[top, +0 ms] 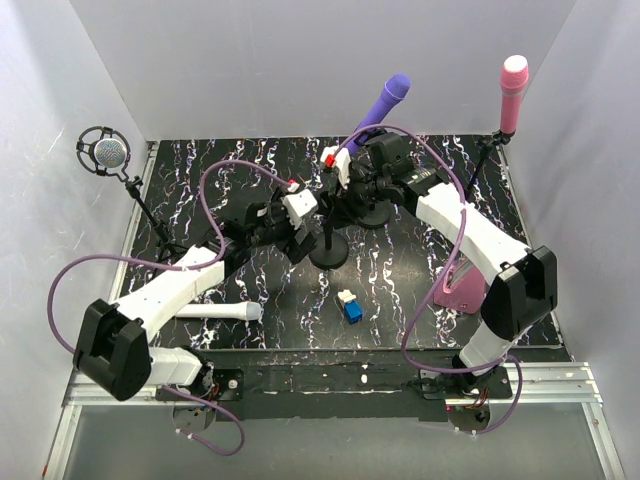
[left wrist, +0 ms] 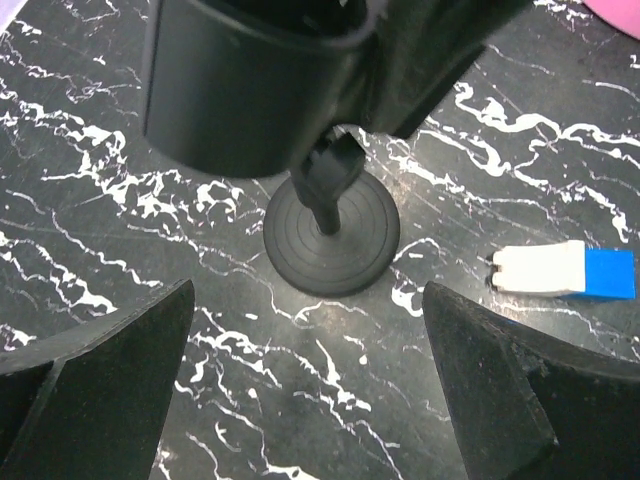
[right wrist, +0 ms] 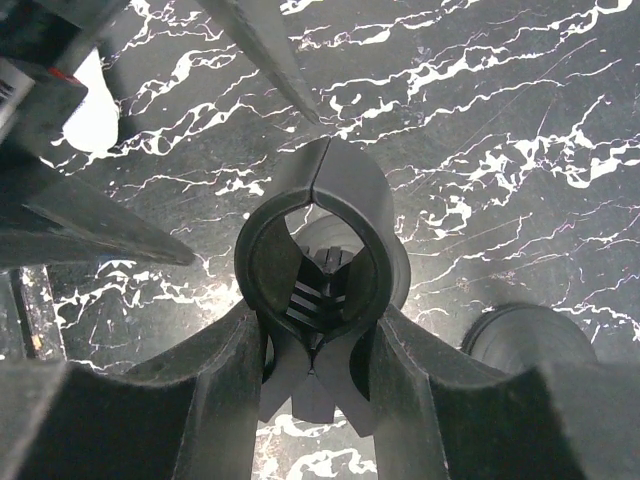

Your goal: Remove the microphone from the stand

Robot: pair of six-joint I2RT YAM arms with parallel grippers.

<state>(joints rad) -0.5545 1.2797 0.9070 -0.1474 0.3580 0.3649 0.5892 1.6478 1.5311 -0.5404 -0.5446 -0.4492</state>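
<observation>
A white microphone [top: 215, 311] lies flat on the marbled table [top: 420, 300], left of the middle, beside my left arm. The black stand, base [top: 329, 250], stands at the centre. Its round clip [right wrist: 318, 240] is empty. My right gripper [right wrist: 318, 325] is shut on the clip's lower part, one finger on each side. From the top my right gripper [top: 345, 195] hangs over the stand. My left gripper [left wrist: 310, 400] is open, high over the table just short of the stand's base [left wrist: 332, 235], with nothing between its fingers [left wrist: 100, 380].
A purple mic [top: 385, 100], a pink mic [top: 513, 90] and a silver mic in a shock mount [top: 105, 152] sit on other stands at the back. A white-and-blue block [top: 350, 306] lies in front of the centre stand. A pink box [top: 460, 290] sits right.
</observation>
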